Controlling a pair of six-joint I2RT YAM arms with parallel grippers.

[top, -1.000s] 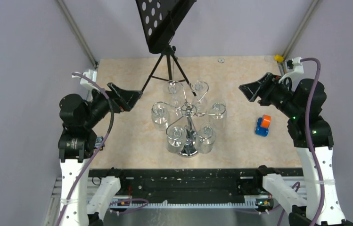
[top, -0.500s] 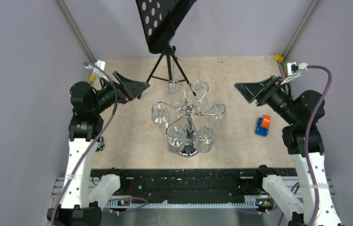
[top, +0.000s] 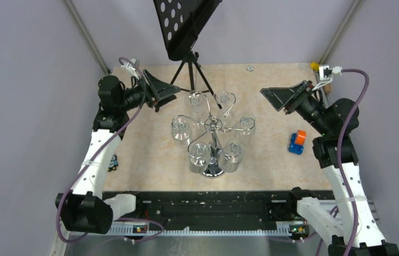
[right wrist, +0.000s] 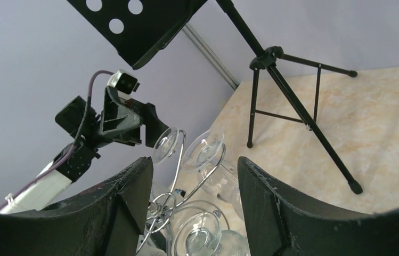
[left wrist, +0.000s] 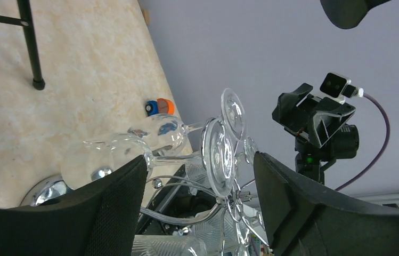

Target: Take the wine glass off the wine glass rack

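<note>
The chrome wine glass rack (top: 213, 126) stands mid-table on its round mirrored base (top: 213, 170). Several clear wine glasses hang upside down from its curled arms. My left gripper (top: 174, 90) hovers open just left of the far-left wine glass (top: 196, 99). In the left wrist view the gripper (left wrist: 200, 170) frames that glass's round foot (left wrist: 218, 154) without touching it. My right gripper (top: 269, 96) is open to the right of the rack, level with the far-right glass (top: 224, 99). In the right wrist view the gripper (right wrist: 194, 176) has glass feet (right wrist: 203, 150) and wire scrolls (right wrist: 160, 205) beyond its tips.
A black music stand (top: 186, 26) on a tripod (top: 189, 74) stands just behind the rack. A small blue and orange object (top: 296, 142) lies at the right, and a small dark item (top: 113, 162) at the left edge. Purple walls enclose the table.
Both arms have swung up and inward toward the far side of the rack. The left gripper has travelled farthest, from mid-left to beside the far-left glass, and its jaws have narrowed slightly.
</note>
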